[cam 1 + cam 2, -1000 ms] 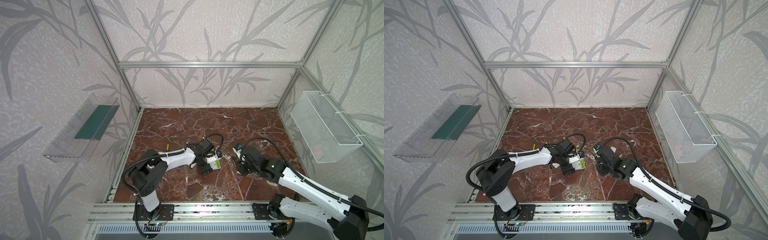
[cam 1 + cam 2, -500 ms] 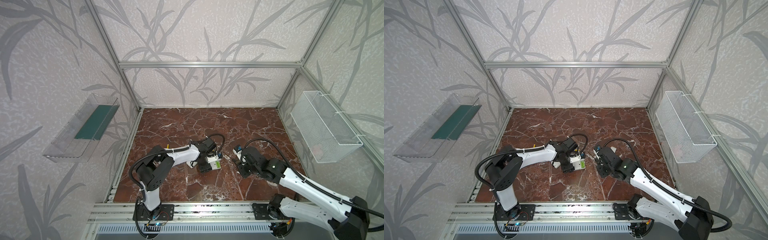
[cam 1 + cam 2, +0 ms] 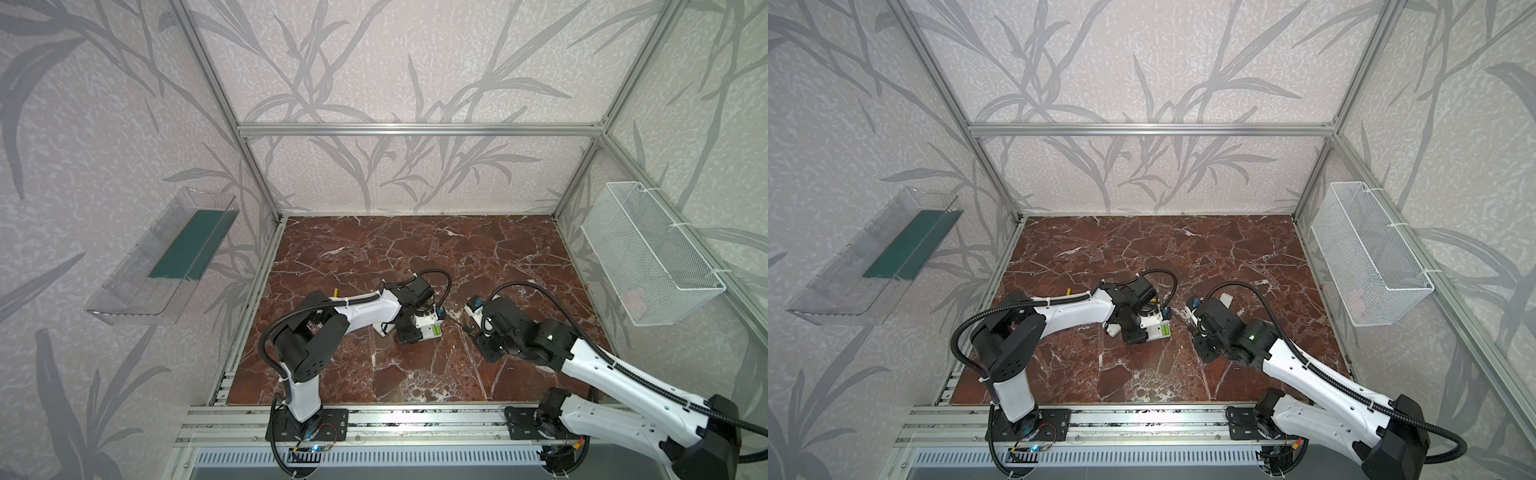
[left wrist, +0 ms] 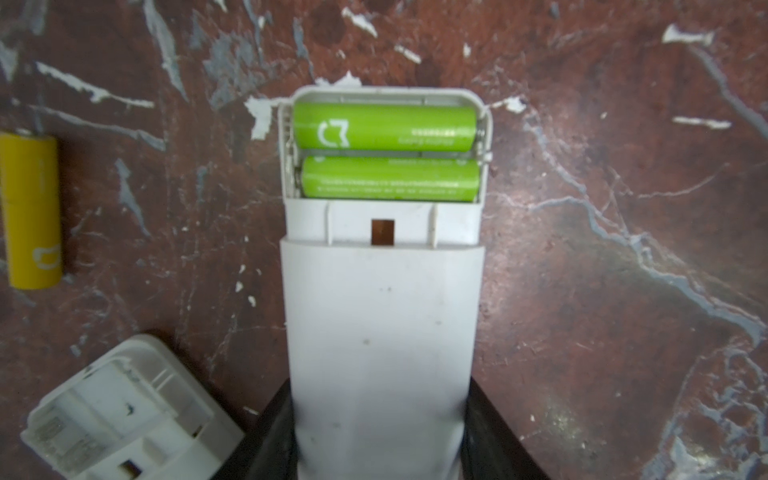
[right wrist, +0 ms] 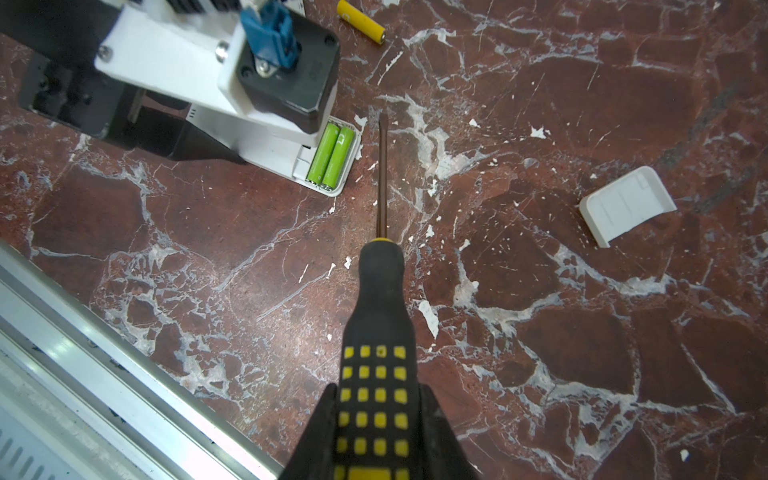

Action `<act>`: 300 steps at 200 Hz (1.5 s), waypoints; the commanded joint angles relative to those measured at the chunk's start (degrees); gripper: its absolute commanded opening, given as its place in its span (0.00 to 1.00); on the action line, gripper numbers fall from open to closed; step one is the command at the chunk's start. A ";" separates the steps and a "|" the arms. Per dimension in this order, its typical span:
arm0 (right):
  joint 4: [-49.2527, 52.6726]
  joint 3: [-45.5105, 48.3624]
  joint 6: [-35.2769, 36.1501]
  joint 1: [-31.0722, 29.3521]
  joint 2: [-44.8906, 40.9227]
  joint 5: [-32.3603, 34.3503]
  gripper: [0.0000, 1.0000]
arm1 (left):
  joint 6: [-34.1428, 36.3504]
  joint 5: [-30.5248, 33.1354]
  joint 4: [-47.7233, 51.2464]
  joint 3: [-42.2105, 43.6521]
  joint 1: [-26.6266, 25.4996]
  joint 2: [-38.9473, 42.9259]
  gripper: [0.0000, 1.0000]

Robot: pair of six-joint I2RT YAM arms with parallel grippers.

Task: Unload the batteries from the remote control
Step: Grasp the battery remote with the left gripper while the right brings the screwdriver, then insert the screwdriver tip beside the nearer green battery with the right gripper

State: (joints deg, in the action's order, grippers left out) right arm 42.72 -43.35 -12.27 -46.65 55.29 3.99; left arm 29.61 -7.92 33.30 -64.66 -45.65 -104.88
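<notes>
Left wrist view showed the remote control (image 4: 380, 332) lying back-up on the tabletop (image 4: 582, 249). Its cover was off, and both green batteries (image 4: 384, 126) sat side by side in the open bay at the end away from the left gripper (image 4: 380, 440). That gripper clasped the remote's body, with its black fingers (image 4: 270, 440) against the two long sides. A loose yellow battery (image 4: 29, 208) and another white housing (image 4: 124, 415) with an empty bay lay apart from it. In the right wrist view the right gripper (image 5: 380, 399) was clenched on the handle of the screwdriver (image 5: 380, 291). The screwdriver's tip hung just beside the bay's end wall, seemingly not touching it. The removed cover (image 5: 627, 203) lay well apart. The step in hand looked like prying out the first cell. It would go best if the tip were lowered at one end of the outer battery, beside its contact. The lever should be shallow and gentle so the blade neither skids across the smooth casing nor gouges the plastic. The left grip would need to stay firm and press the remote flat. A freed cell would likely roll, so a slow lift was advisable.
</notes>
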 commanded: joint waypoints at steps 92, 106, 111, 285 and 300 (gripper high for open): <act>2.64 -1.11 -5.48 -7.52 -0.97 2.49 0.00 | 3.92 1.40 4.06 1.65 1.94 -0.64 0.49; 3.08 -1.30 -5.74 -8.40 -0.88 3.04 0.00 | 4.31 1.29 4.05 1.64 2.35 -0.53 0.49; 3.07 -1.38 -5.83 -8.73 -0.88 3.04 0.00 | 4.45 1.33 4.06 1.65 2.42 -0.52 0.49; 0.92 -1.03 -8.36 -14.87 2.61 4.38 0.00 | 3.98 1.20 3.36 2.00 3.63 -1.12 0.49; 0.93 -0.82 -8.62 -14.93 3.01 4.27 0.00 | 3.96 1.40 3.35 2.04 3.57 -1.16 0.49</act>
State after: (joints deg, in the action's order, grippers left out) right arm 44.45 -44.21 -19.81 -61.14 57.95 7.66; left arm 32.77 -9.06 33.91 -64.62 -42.96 -104.84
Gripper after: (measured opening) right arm 0.270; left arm 0.519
